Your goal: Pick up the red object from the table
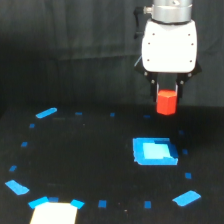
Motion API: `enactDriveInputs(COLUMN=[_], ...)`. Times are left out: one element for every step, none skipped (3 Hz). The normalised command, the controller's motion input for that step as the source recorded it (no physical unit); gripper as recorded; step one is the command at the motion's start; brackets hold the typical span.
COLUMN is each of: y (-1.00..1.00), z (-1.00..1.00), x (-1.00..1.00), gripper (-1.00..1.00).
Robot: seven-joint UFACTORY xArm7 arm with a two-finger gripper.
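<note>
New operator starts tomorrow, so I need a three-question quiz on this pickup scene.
1. True or false: the red object rests on the table.
2. What do the gripper fingers hold?
3. The large blue patch is: A) below the red object in the exterior view, B) to its upper left, C) covering it.

Key: 1 false, it is lifted; 2 the red object; 3 A.

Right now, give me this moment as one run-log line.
stage: lift | gripper: shut on red object | red object: off the table, above and behind blue square patch | arm: upright
</note>
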Motion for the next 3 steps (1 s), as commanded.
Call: enactDriveInputs(y=[0.31, 0.52, 0.23], z=[0.36, 0.89, 0.8], x=[0.35, -0.15, 1.0], gripper=[-1.0, -0.74, -1.0])
